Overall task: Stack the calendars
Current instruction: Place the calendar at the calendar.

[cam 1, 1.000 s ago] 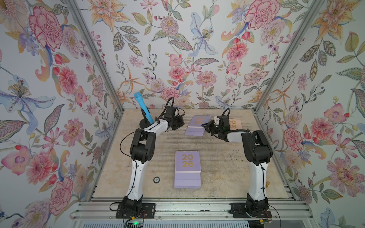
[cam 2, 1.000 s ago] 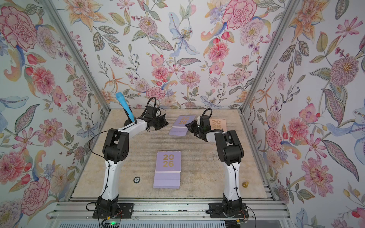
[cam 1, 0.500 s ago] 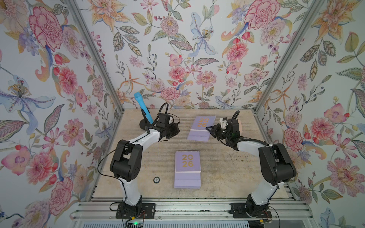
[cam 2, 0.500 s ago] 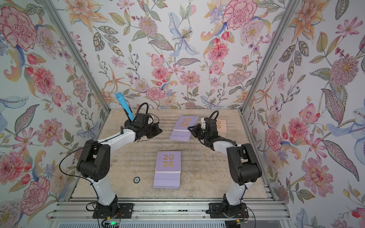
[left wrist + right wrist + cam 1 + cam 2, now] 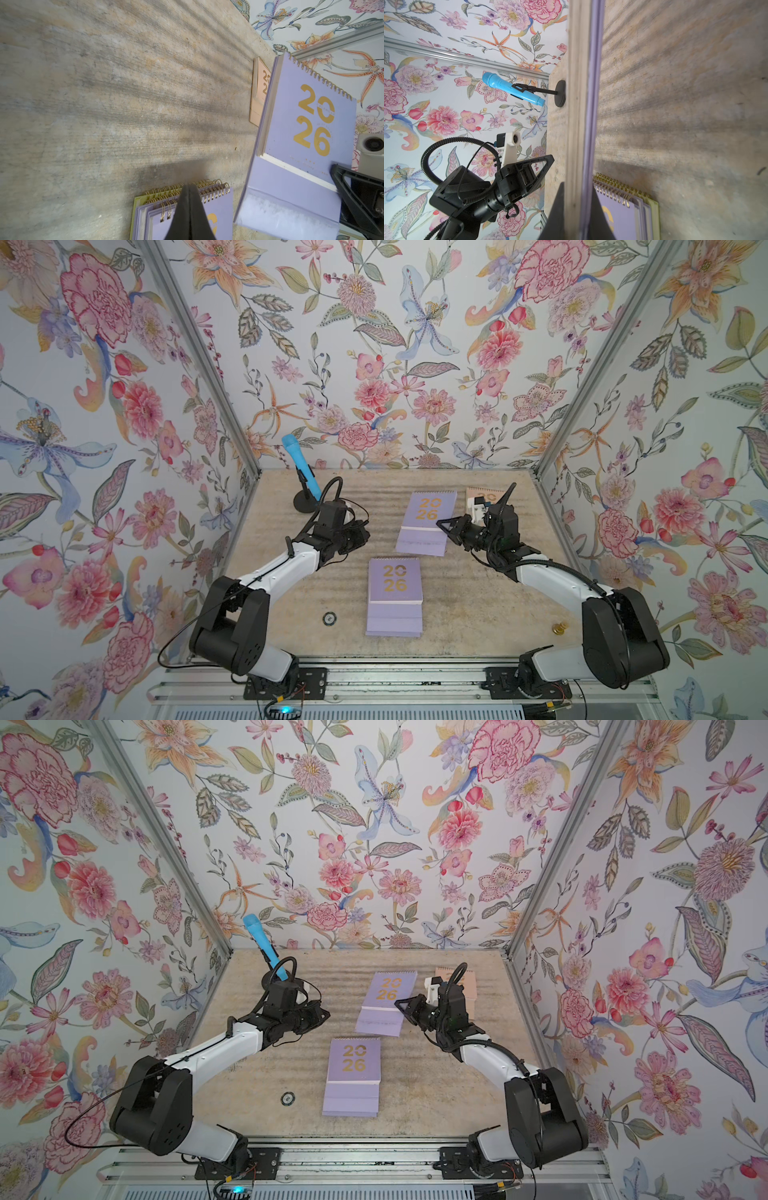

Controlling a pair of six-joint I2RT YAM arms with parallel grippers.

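Both arms have drawn back toward the near side, and the lavender calendar (image 5: pixel 428 514) that lay flat at the far centre has come with the right gripper (image 5: pixel 442 526). Its jaws pinch the calendar's right edge down by the fold-out base. The left gripper (image 5: pixel 188 193) hangs to its left, jaws pressed together on nothing.

The calendar looks tilted and lifted, though I can't be sure its far corner is clear of the table (image 5: pixel 478 605). The stack (image 5: pixel 395 593) sits near centre, lavender on top and a yellow-green calendar (image 5: pixel 136 209) at the bottom. A peach calendar (image 5: pixel 488 493) lies flat at the far right.

I expect a light, stiff board with a smooth cover. Held at one edge it may swivel, and the loose base flap may droop. I'd grip through the full thickness, away from the wire coils, which could snag.
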